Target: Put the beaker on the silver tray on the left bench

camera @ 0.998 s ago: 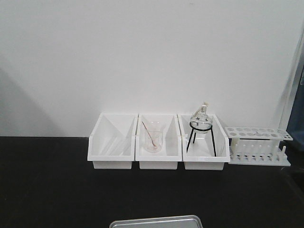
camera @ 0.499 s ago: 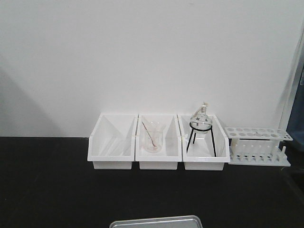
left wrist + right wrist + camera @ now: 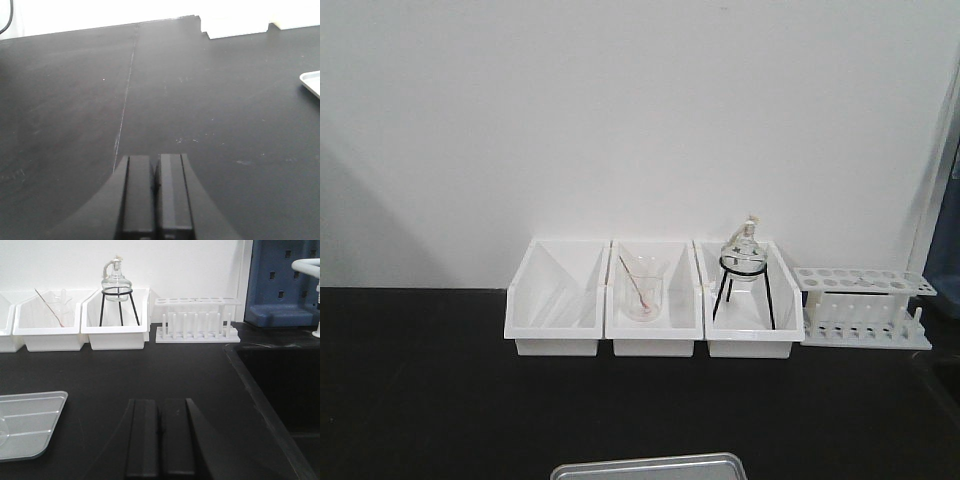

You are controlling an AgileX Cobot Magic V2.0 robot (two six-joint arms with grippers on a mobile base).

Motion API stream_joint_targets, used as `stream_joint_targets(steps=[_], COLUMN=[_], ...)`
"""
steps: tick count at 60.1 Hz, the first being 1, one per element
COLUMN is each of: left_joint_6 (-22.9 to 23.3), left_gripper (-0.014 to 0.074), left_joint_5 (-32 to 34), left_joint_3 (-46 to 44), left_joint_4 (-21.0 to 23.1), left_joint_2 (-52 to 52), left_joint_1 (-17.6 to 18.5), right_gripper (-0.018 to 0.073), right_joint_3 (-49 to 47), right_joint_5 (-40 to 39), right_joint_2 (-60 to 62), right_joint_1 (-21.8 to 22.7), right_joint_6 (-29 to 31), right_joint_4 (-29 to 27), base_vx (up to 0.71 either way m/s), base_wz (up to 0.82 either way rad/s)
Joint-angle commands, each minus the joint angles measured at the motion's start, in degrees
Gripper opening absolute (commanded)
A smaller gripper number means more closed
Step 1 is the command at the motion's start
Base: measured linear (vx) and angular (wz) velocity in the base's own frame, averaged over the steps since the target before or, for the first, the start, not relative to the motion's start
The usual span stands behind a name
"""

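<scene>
- Black, flat-faced fingers of the left gripper (image 3: 156, 192) are pressed together with nothing between them, held low and level over the matte black left bench (image 3: 210, 100), pointing toward the white wall.
- Ahead and to its right, only a rounded corner of the shallow shiny silver tray (image 3: 312, 82) shows in its wrist view.
- The right gripper (image 3: 161, 437) is likewise shut and empty, level above the same worktop.
- Its view alone shows the tray floor with two ridges running left to right, to its left, and at the very edge a curved clear glass rim, probably the small beaker (image 3: 2, 432), on that floor; too little shows to tell which way its spout points.
- Farther ahead stand white plastic bins (image 3: 115, 332), one holding a round glass flask on a black tripod (image 3: 116, 290), and a white test-tube rack (image 3: 197, 320).
- The front view shows neither arm, only the tray's far rim.
</scene>
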State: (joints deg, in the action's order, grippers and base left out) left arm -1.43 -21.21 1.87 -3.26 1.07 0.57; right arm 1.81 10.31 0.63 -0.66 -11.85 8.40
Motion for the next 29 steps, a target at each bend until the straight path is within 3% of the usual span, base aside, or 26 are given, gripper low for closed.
stream_joint_targets(steps=[1,29], left_joint_6=[0.1,0.1], left_gripper=[0.0001,0.0001], left_joint_5=[4.32,4.32], left_joint_3=[1.14,1.14], left_joint_4=[0.16,0.16], left_joint_2=[0.42,0.42], left_joint_1=[0.33,0.33], right_gripper=[-0.0011,-0.0011], right_joint_3=[0.29,0.29], right_joint_5=[-4.98,-4.92], right_joint_2=[0.72,0.72], right_joint_1=[0.25,0.25], right_joint_6=[0.7,0.7], right_joint_4=[0.01,0.01], base_vx=[0.0,0.0], base_wz=[0.0,0.0])
